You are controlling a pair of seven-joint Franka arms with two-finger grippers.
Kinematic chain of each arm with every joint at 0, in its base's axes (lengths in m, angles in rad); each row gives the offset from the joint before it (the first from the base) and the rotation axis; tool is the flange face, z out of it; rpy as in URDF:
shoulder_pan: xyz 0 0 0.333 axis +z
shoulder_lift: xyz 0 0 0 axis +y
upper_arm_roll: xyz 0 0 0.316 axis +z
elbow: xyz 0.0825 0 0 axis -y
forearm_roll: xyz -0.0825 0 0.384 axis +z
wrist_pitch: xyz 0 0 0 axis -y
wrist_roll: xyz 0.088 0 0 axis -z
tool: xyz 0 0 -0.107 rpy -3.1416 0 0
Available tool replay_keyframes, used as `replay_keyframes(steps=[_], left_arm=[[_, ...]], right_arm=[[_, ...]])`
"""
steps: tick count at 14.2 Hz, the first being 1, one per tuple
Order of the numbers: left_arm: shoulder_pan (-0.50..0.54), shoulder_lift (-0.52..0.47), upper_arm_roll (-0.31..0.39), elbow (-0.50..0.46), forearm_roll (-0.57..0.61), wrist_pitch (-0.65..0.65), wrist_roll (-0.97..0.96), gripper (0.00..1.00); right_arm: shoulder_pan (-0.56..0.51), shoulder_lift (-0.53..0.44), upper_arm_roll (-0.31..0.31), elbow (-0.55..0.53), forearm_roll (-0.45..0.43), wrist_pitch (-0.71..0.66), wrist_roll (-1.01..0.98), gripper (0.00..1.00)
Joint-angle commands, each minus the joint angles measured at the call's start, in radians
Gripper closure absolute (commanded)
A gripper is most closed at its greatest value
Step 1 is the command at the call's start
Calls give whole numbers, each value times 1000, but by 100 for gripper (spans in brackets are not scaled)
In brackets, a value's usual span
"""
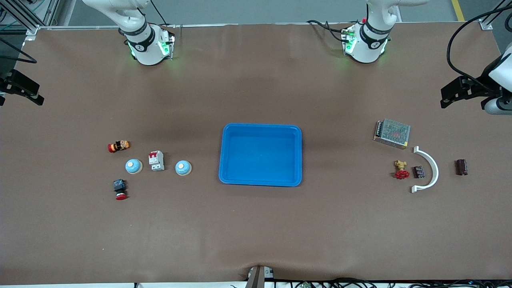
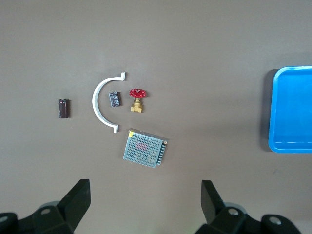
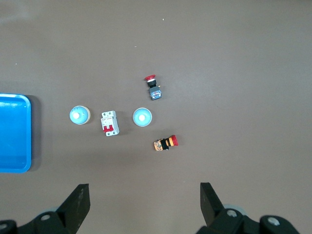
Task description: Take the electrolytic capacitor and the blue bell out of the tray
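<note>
The capacitor, a dark brown cylinder, lies on its side at the left arm's end of the table. Two pale blue dome bells sit toward the right arm's end, either side of a circuit breaker; the right wrist view shows both bells. A blue tray stands empty at mid-table. My left gripper hangs open high over its end of the table. My right gripper hangs open high over its own end. Neither holds anything.
Near the capacitor lie a white curved bracket, a small dark module, a red-handled brass valve and a metal mesh power supply. By the bells are a circuit breaker, a red push button and an orange-red part.
</note>
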Motion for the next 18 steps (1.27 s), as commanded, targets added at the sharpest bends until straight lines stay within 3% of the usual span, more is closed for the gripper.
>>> replay_keyframes(steps=[1, 8, 11, 18], left_arm=[[-2, -8, -1, 3, -18, -11, 6, 0], [-5, -5, -2, 5, -20, -51, 9, 0], [3, -5, 2, 5, -106, -51, 6, 0], [-2, -5, 2, 3, -92, -51, 7, 0]], right_arm=[[-3, 9, 5, 18, -6, -11, 1, 0], [-3, 9, 5, 18, -6, -11, 3, 0], [-3, 9, 5, 20, -6, -11, 1, 0], [-3, 9, 7, 18, -6, -11, 1, 0]])
